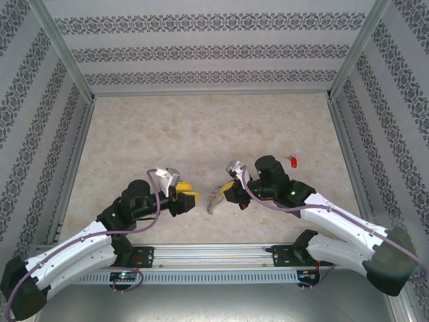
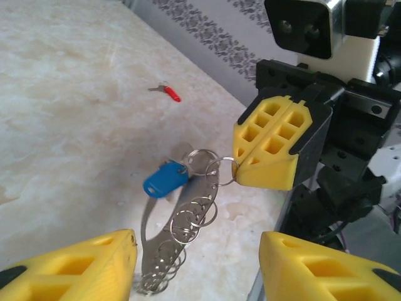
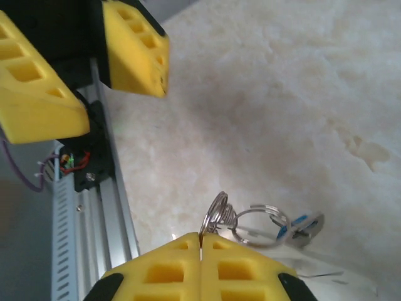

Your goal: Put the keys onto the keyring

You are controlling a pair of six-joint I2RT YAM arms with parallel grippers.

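Near table [image 1: 201, 127] front: right gripper [image 3: 200, 238] clamped on keyring [image 2: 146, 219] (blue key [image 2: 164, 180] attached, seemingly); left gripper [image 1: 188, 194] spread, empty.

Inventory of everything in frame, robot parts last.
keyring: one, silvery grey with a row of small rings, hanging in the air between the two end effectors
blue-headed key: one, blue, hanging on a ring at the keyring's far end
red-headed key: one, red, loose on the table near the right wall
table: one, beige marbled
enclosure walls: patterned grey on white, around the table
left end effector: one, yellow fingers, open, facing the keyring, holding nothing
right end effector: one, yellow fingers, shut on a ring of the keyring
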